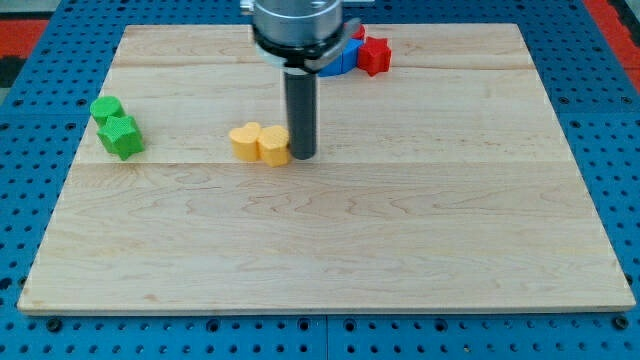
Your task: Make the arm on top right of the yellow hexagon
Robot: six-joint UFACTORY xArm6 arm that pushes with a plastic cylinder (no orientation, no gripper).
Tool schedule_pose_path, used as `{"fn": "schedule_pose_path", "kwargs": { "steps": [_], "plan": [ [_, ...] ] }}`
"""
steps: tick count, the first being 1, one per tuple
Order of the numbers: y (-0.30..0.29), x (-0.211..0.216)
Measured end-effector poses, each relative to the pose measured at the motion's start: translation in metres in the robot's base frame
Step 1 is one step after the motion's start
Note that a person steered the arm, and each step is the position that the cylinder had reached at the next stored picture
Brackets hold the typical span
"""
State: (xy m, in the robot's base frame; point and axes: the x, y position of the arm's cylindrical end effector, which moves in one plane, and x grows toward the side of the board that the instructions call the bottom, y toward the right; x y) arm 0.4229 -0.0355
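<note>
Two yellow blocks lie touching near the middle of the wooden board [320,240]. The left one [244,140] looks heart-shaped. The right one [273,145] looks like the yellow hexagon. My tip [302,156] stands right against the hexagon's right side, touching or nearly touching it. The dark rod rises from there to the arm's round mount [295,25] at the view's top.
Two green blocks [107,109] [121,137] sit together at the view's left edge of the board. A blue block [340,58] and a red star-like block [374,55] lie at the view's top, partly hidden behind the arm. A blue pegboard surrounds the board.
</note>
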Motion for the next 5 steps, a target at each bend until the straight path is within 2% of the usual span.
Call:
{"fn": "schedule_pose_path", "kwargs": {
  "steps": [3, 4, 5],
  "plan": [
    [-0.119, -0.022],
    [-0.120, -0.038],
    [-0.096, -0.062]
  ]
}}
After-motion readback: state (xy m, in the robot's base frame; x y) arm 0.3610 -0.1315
